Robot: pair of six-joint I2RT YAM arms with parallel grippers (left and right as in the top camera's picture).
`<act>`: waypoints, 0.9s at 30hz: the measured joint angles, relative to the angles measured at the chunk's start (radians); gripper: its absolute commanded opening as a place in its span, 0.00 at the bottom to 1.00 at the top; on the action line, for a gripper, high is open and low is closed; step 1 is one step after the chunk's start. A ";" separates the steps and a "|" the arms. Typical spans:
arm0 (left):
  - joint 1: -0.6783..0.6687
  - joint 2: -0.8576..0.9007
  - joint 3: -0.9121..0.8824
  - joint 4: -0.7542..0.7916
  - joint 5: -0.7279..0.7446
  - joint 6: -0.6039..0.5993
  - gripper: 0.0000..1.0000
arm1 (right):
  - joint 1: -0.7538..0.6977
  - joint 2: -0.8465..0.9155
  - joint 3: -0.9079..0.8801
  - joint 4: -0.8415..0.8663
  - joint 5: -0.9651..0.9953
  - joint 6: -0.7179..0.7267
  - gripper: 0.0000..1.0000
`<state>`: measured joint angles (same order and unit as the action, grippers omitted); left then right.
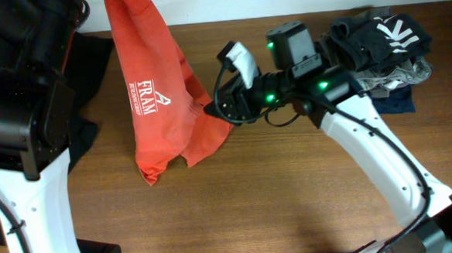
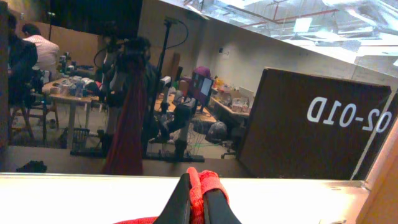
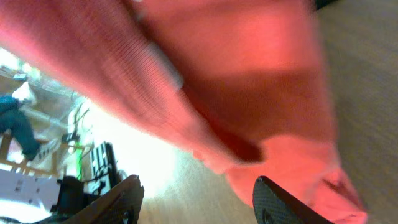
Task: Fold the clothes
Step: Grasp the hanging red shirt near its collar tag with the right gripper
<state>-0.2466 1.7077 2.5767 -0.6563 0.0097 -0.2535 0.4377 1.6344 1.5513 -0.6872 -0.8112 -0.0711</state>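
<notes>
The orange-red T-shirt [image 1: 158,83] hangs from above the top edge of the overhead view, white lettering facing out, and its lower end hangs in the air above the table [image 1: 276,193]. In the left wrist view my left gripper [image 2: 194,182] is shut on a bunched fold of the red fabric [image 2: 205,183], raised high off the table. My right gripper [image 1: 214,108] is at the shirt's right edge, well above the tabletop. Its jaws stand open in the right wrist view [image 3: 199,190], with the shirt [image 3: 249,93] just beyond the fingertips and nothing between them.
A heap of dark clothes [image 1: 384,41] with white markings lies at the back right of the table. Another black garment [image 1: 91,64] lies at the back left, behind my left arm [image 1: 24,121]. My right arm [image 1: 366,142] stretches in from the lower right.
</notes>
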 measured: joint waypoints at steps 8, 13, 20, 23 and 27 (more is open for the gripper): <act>0.000 0.003 0.000 0.010 -0.003 0.000 0.01 | 0.051 0.130 -0.029 0.151 -0.026 -0.015 0.67; 0.000 0.003 0.000 0.009 -0.003 0.000 0.01 | 0.049 0.202 -0.034 0.215 0.005 -0.008 0.74; 0.000 0.003 0.000 0.001 -0.003 0.000 0.01 | 0.020 0.206 -0.035 0.240 0.010 0.000 0.74; 0.000 0.003 0.000 0.000 -0.003 0.003 0.01 | 0.026 0.206 -0.035 0.251 -0.024 0.004 0.72; 0.000 0.003 0.000 -0.015 -0.005 0.003 0.01 | 0.053 0.206 -0.035 0.285 -0.097 0.010 0.51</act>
<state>-0.2466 1.7111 2.5767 -0.6716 0.0051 -0.2501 0.4908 1.8400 1.5158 -0.4023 -0.9077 -0.0616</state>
